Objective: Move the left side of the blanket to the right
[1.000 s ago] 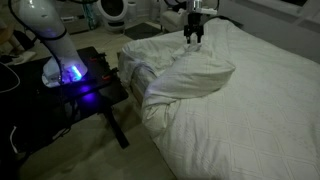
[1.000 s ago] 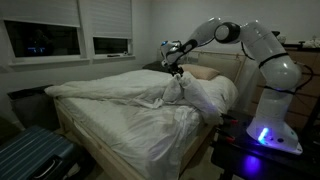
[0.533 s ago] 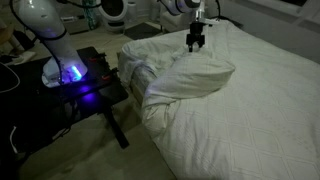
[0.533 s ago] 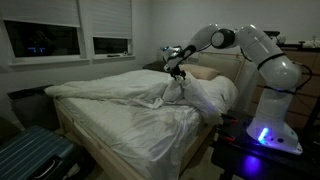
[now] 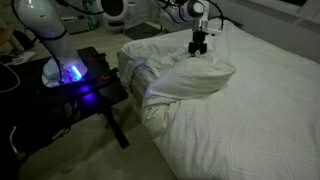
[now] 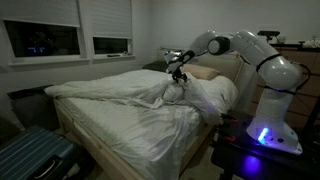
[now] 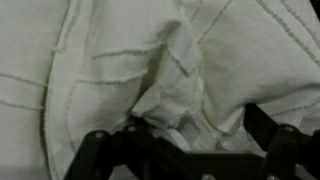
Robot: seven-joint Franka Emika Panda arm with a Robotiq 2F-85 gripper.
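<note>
A home bedroom: a bed (image 6: 130, 135) with a puffy white blanket (image 6: 120, 92) by dark windows (image 6: 42, 40).

The pincer (image 5: 200, 46) has slid a little to the right and lower in an exterior view, coming from farther back on the bed toward the crest of the bunched fold of the blanket (image 5: 190, 78). More of the wrist above it now shows below the top edge of that picture. In the opposite exterior view the pincer (image 6: 179, 72) sits slightly lower and nearer the robot's side of the bed. The arm's raised elbow (image 6: 214, 42) has dropped and moved outward, so the forearm reaches out flatter over the blanket (image 6: 120, 95).
</note>
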